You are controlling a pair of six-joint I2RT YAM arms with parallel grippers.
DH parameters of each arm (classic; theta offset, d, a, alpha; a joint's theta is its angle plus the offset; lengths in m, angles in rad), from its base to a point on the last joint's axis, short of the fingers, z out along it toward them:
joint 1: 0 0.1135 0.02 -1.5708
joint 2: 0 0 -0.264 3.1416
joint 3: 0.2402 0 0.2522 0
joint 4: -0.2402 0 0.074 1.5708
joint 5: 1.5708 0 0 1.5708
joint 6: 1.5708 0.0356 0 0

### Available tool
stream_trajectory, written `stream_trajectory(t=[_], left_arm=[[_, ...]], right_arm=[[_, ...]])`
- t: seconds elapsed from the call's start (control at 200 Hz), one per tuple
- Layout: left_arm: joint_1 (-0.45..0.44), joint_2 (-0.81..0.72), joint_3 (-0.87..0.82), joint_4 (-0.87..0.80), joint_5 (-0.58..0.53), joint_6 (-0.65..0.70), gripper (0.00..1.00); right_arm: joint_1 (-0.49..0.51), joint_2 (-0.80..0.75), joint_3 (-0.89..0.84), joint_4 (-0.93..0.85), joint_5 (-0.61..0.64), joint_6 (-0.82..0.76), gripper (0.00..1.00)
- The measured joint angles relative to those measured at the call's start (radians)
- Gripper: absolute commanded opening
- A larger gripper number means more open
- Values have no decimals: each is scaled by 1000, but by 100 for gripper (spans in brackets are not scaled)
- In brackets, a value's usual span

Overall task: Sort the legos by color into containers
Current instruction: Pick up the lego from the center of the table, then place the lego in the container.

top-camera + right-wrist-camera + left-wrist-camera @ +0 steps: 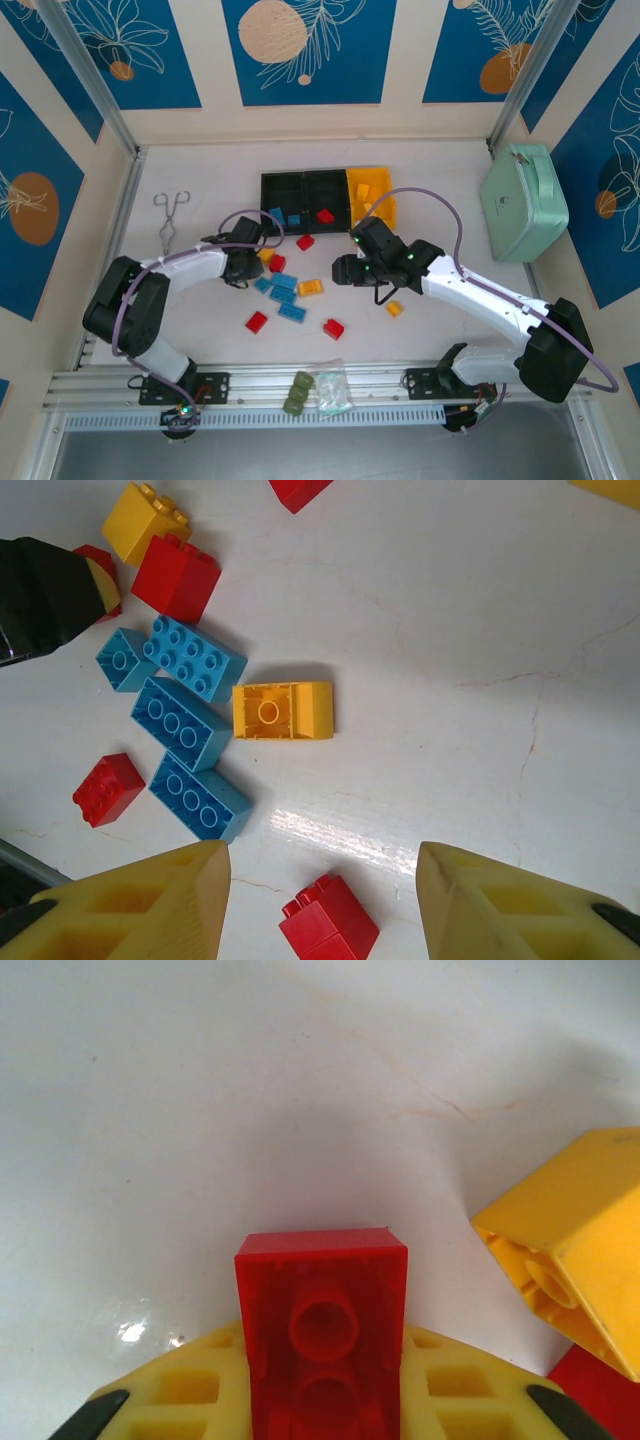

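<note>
One glossy white tabletop (440,180) carries, by its far edge, three joined rectangular plastic bins (305,174), two black and one yellow. We see our right claw (322,865) spread above loose studded plastic bricks (190,725) mid-tabletop. Our left claw (322,1400) pinches a small red brick (322,1300), its hollow underside showing.
</note>
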Motion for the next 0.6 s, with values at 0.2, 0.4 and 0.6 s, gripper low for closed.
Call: stream_trajectory(t=[0.2, 0.4, 0.6], left_arm=[[0, -76, 8, -51, 6, 43, 20], [-2, -140, 93, -112, 53, 98, 19], [-39, -143, 207, -156, 96, 120, 19]], right_arm=[[0, 0, 0, 2, -7, 0, 52], [-3, -36, -29, 38, -47, -5, 52], [-32, -110, -63, 59, -79, -5, 52]])
